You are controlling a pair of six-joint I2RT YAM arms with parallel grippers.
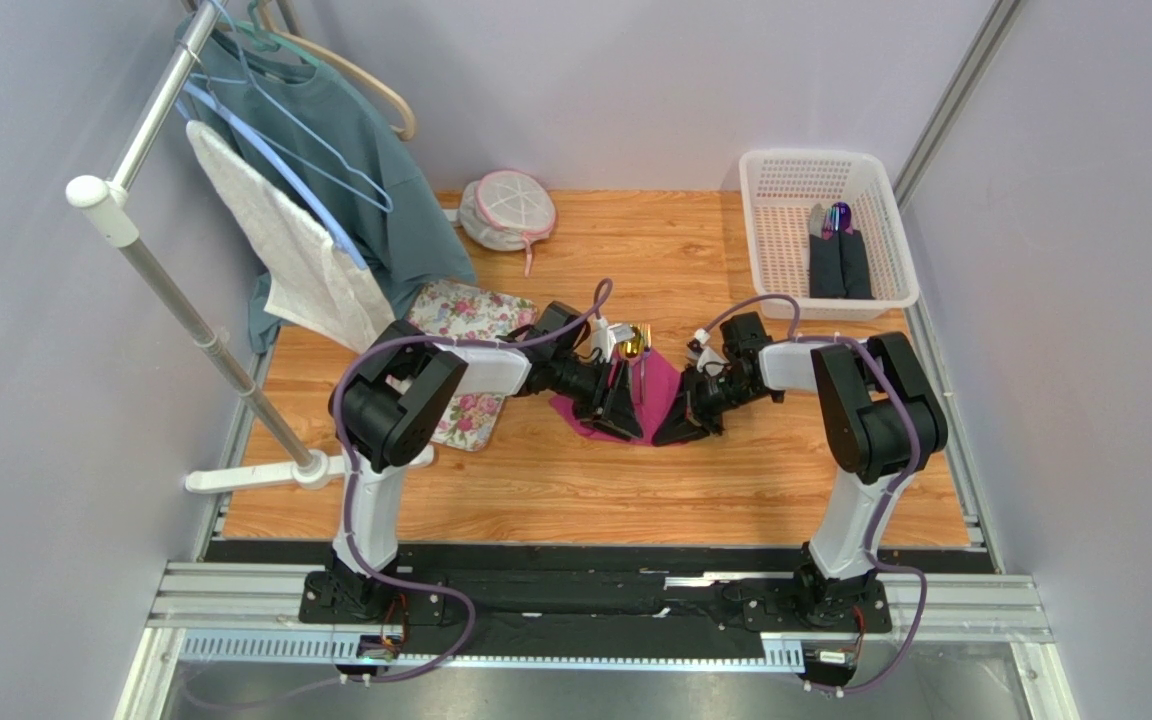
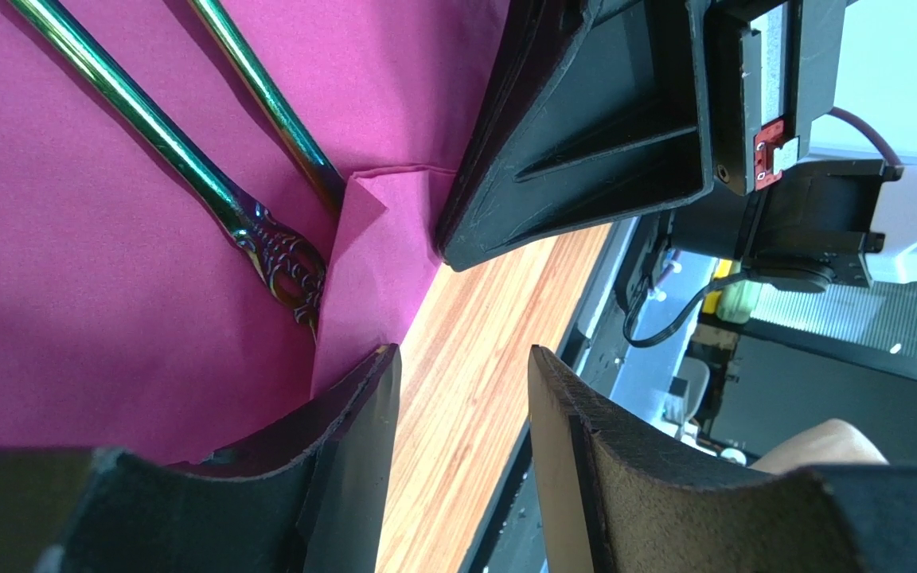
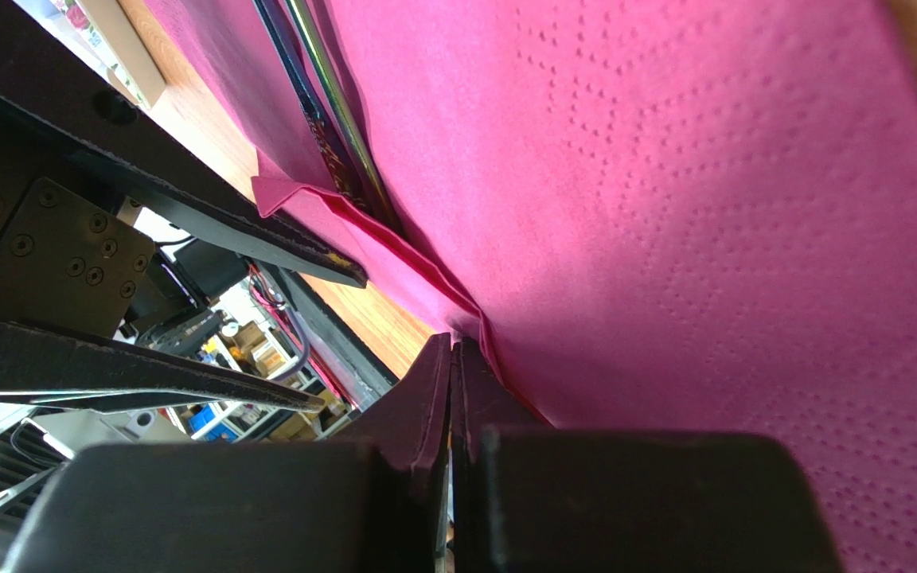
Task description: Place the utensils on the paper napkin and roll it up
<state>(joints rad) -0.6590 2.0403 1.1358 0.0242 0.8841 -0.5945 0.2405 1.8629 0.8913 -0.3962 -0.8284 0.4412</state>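
Observation:
The magenta paper napkin [image 1: 650,393] lies mid-table, partly folded over and raised between both grippers. The gold utensils [image 1: 630,347] poke out at its far end. In the left wrist view two shiny handles [image 2: 152,125] lie side by side on the napkin [image 2: 93,299], with a folded corner beside them. My left gripper [image 2: 461,358] is open at the napkin's near edge, bare wood between its fingers. My right gripper [image 3: 451,346] is shut, pinching a folded edge of the napkin [image 3: 691,215]. The utensil handles [image 3: 334,119] run under the fold.
A white basket [image 1: 772,225] with dark purple-tipped items [image 1: 838,248] stands at the back right. A floral cloth [image 1: 470,318] lies left of the napkin. A clothes rack [image 1: 162,278] with garments fills the left side, and a round mesh pouch [image 1: 507,207] sits at the back.

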